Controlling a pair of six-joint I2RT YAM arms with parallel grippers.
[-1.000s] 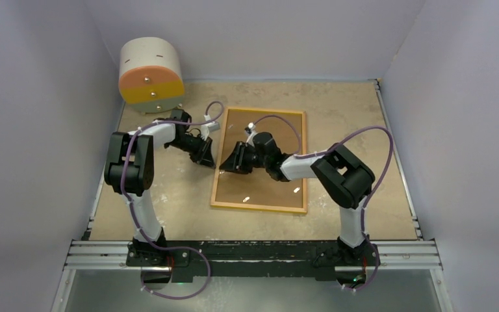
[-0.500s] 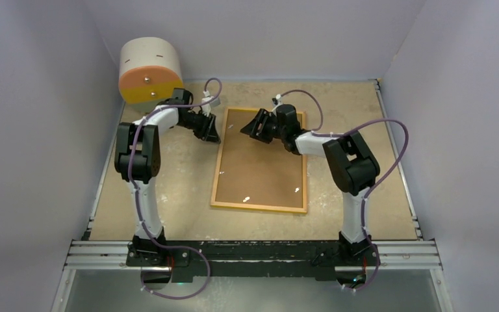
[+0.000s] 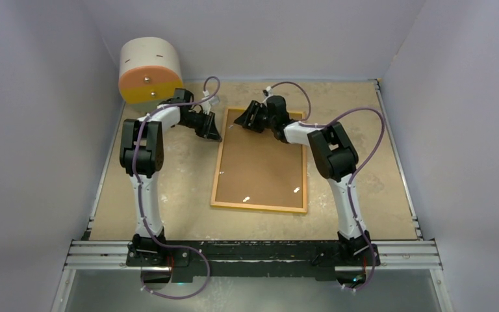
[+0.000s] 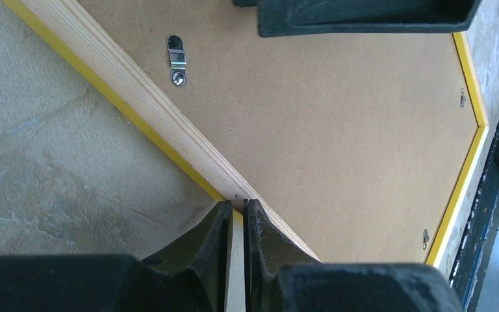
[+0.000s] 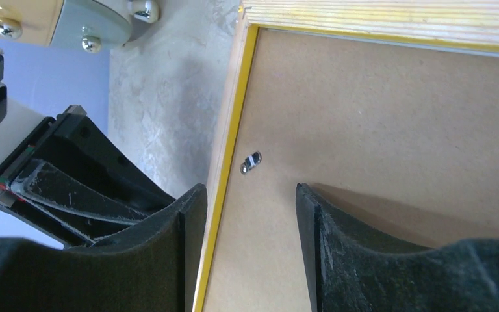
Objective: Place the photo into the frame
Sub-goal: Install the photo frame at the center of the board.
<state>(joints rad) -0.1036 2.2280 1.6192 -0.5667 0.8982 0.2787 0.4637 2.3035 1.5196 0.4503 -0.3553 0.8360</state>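
Observation:
The frame (image 3: 216,184) lies face down in the middle of the table, its yellow and wood-coloured rim (image 4: 136,84) around a brown backing board (image 3: 260,162). My left gripper (image 3: 213,134) is at the far end of the frame's left rim. In the left wrist view its jaws (image 4: 239,207) are closed to a thin slit on that rim. My right gripper (image 3: 239,121) hovers open at the frame's far left corner. Its fingers (image 5: 247,201) are over the backing board, just inside the yellow rim (image 5: 234,130), near a small metal turn clip (image 5: 250,162). The photo is hidden.
A round cream, orange and green drawer unit (image 3: 151,71) stands at the back left, close behind the left arm. Grey walls enclose the table on three sides. A metal rail (image 3: 253,253) with both arm bases runs along the near edge.
Both grippers moved away from me, from the middle of the frame's left side to its far left corner. The left jaws opened briefly and closed again; the right jaws spread wider.

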